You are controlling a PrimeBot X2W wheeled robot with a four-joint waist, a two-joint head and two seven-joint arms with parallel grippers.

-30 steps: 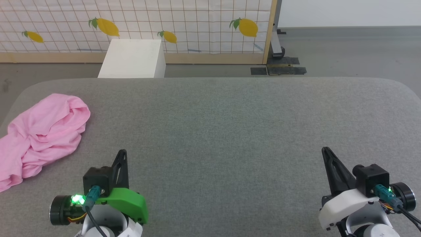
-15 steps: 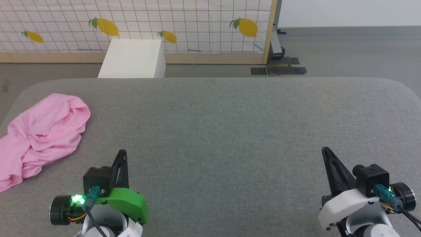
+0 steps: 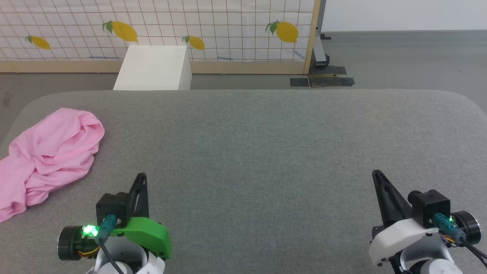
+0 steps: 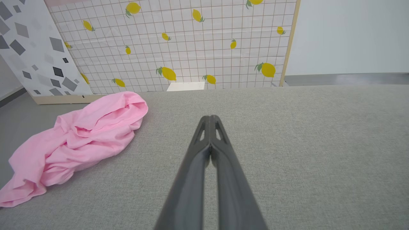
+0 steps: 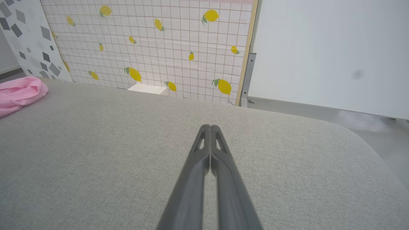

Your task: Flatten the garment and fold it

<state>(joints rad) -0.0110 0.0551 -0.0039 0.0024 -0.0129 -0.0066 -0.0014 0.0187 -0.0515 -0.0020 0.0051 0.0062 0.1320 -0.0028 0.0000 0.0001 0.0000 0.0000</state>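
The garment [image 3: 47, 156] is a crumpled heap of light pink fabric at the far left of the grey table, running off the head view's left edge. The left wrist view has the same heap [image 4: 80, 140] to the left of my fingers, and the right wrist view catches a bit of it [image 5: 19, 92] at its left edge. My left gripper [image 3: 141, 177] hovers at the lower left, shut and empty, to the right of the heap and nearer to me, apart from it. Far across the table, my right gripper [image 3: 376, 173] is also shut and empty. Both pairs of fingers [image 4: 210, 119] [image 5: 210, 128] are pressed together.
The grey fabric-covered table [image 3: 266, 144] has rounded far corners. Beyond its far edge stands a white box [image 3: 154, 68] on the floor, in front of a lemon-patterned grid screen [image 3: 213, 26] with a wooden frame. Grey floor lies to the right.
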